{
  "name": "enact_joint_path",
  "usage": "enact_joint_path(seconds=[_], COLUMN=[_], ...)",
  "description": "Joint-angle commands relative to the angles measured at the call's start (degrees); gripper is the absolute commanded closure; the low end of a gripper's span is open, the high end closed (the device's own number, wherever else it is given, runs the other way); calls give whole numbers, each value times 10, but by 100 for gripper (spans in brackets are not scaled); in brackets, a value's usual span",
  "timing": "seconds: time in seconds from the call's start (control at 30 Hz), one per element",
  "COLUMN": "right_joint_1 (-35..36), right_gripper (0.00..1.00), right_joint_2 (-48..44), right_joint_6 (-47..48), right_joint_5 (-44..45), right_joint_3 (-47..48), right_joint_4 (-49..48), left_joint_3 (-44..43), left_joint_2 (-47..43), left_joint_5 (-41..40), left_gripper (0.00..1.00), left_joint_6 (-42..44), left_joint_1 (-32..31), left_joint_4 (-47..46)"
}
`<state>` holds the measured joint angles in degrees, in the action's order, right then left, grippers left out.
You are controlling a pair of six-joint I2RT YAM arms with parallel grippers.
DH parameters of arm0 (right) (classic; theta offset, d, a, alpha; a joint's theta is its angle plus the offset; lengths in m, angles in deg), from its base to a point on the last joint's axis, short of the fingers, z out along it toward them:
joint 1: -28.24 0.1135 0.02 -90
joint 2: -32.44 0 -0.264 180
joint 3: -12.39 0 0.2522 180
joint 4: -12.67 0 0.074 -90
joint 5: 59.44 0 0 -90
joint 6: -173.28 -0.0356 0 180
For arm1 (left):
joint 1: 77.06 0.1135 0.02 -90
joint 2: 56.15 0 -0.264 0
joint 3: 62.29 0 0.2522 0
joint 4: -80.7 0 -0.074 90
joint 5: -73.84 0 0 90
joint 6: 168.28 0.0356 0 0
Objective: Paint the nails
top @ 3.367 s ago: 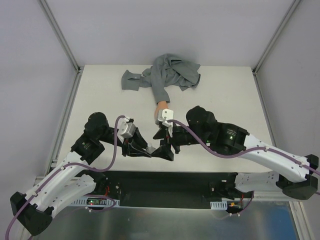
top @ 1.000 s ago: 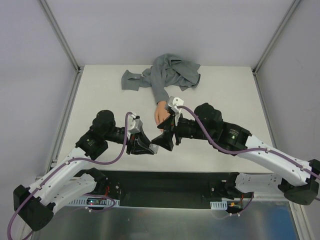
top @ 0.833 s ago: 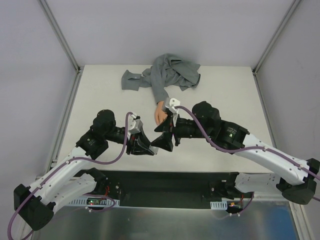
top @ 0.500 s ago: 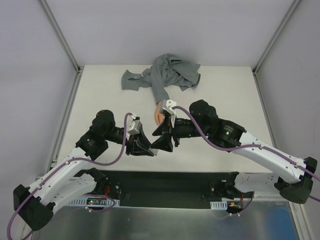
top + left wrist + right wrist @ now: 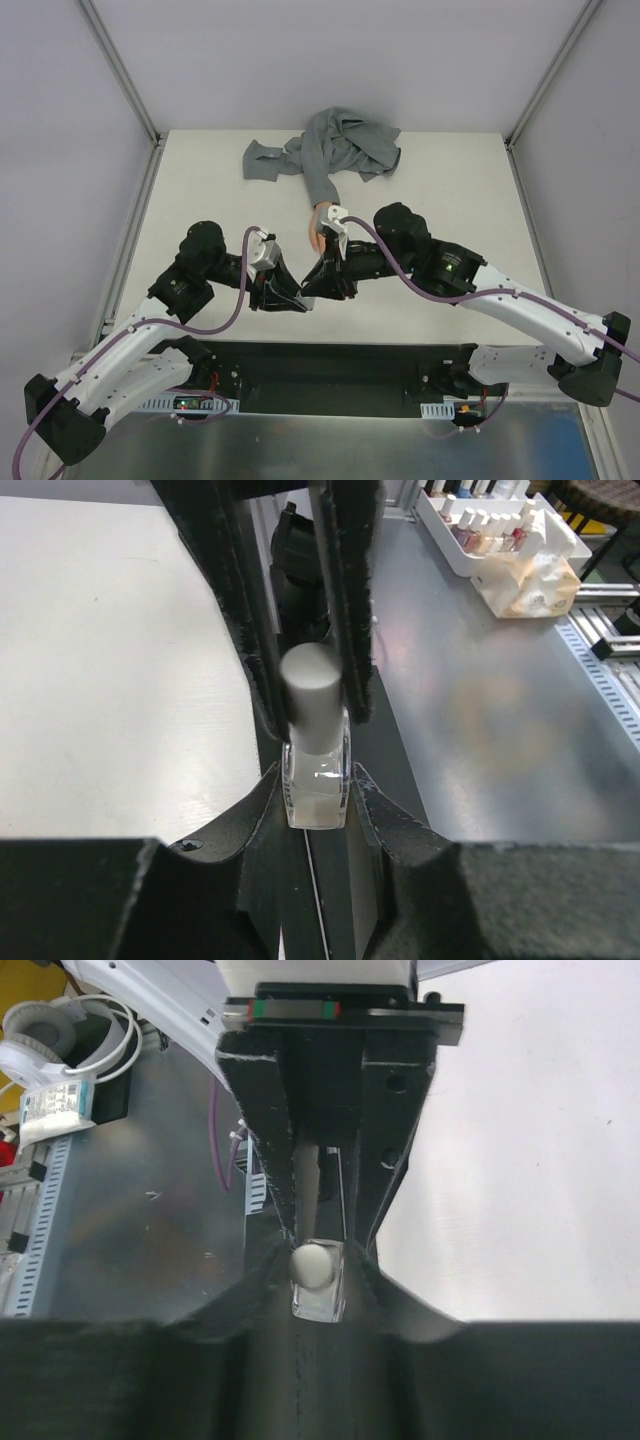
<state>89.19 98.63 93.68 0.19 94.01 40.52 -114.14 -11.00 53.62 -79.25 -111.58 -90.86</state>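
My left gripper [image 5: 316,780] is shut on the clear glass body of a small bottle [image 5: 316,802] and holds it just over the table's near edge. My right gripper [image 5: 320,1272] meets it from the other side. Its fingers [image 5: 345,600] are pressed on both sides of the pale cap [image 5: 311,695]. From above, the two grippers [image 5: 298,297] [image 5: 314,286] meet nose to nose. Behind them, part of the peach mannequin hand [image 5: 314,224] shows. Some of its fingertips are hidden under my right wrist. The grey sleeve [image 5: 320,180] runs back from it.
The sleeve ends in a crumpled grey cloth heap [image 5: 345,145] at the table's far edge. Beyond the near edge lies a metal bench [image 5: 500,720] with a white tray of small bottles [image 5: 480,530]. Headphones [image 5: 45,1035] lie on the bench.
My right gripper has slid left and down onto the bottle, and its jaws have narrowed round the cap. The left gripper has kept its grip and barely moved.
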Motion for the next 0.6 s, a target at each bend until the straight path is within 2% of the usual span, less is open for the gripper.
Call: enact_joint_path(seconds=[0.0, 0.07, 0.17, 0.2, 0.27, 0.3, 0.33, 0.4, 0.5, 0.57], right_joint_1=[3, 12, 62, 119, 188, 249, 270, 304, 306, 301], right_gripper=[85, 99, 99, 99, 99, 99, 100, 99, 99, 97], right_joint_2=[-1, -13, -25, -24, -14, 19, 42, 106, 122, 119], right_joint_6=[-9, -21, -35, -45, -94, -102, -139, -174, -197, -165], right_joint_5=[4, 35, 226, 438, 667, 820, 868, 957, 950, 910], right_joint_3=[-18, -39, -72, -87, -99, -96, -61, -13, 22, 32], right_joint_4=[-50, -91, -124, -133, -172, -178, -174, -95, -68, -67], left_joint_3=[-12, -8, 1, 4, 13, 16, 19, 23, 23, 21], left_joint_2=[-21, -38, -67, -75, -99, -106, -116, -120, -116, -107], left_joint_5=[-36, -88, -211, -243, -314, -335, -346, -352, -344, -336], left_gripper=[100, 100, 100, 100, 100, 100, 100, 100, 100, 100], left_joint_6=[-3, 4, 23, 24, 32, 33, 40, 44, 41, 43], left_joint_1=[-4, -2, 1, 2, 9, 10, 11, 11, 11, 11], left_joint_4=[-36, -27, -15, -8, -7, -7, -7, -5, -3, -2])
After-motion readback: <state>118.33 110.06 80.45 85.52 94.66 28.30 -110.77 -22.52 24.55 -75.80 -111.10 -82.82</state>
